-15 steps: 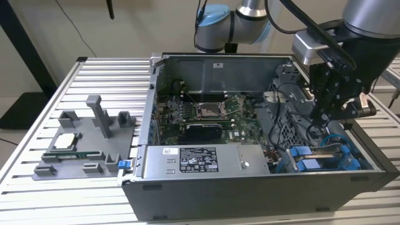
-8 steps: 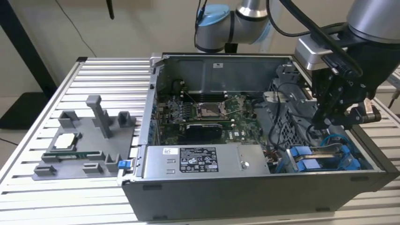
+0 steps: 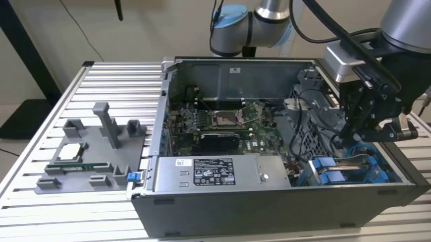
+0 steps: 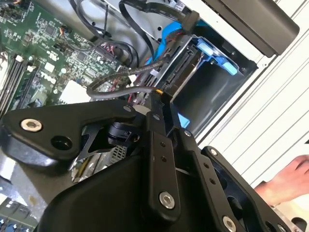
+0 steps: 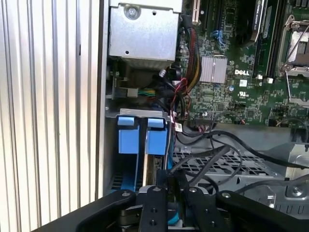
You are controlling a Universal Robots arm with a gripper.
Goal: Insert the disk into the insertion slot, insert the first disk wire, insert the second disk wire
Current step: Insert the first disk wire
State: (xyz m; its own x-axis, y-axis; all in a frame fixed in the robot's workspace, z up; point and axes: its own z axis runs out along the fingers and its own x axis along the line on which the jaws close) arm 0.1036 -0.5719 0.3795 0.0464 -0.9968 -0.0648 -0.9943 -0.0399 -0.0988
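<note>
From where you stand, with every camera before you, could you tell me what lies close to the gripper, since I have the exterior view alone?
Observer: In the second wrist view a braided black cable runs up to the tip of the gripper, beside the insertion slot.
Operator: Thank you. Is anyone nearby?
Observer: Yes, that same view shows a person's hand by the ribbed table.
Operator: And the slot itself?
Observer: In the first wrist view two blue plastic parts stand side by side in it.
</note>
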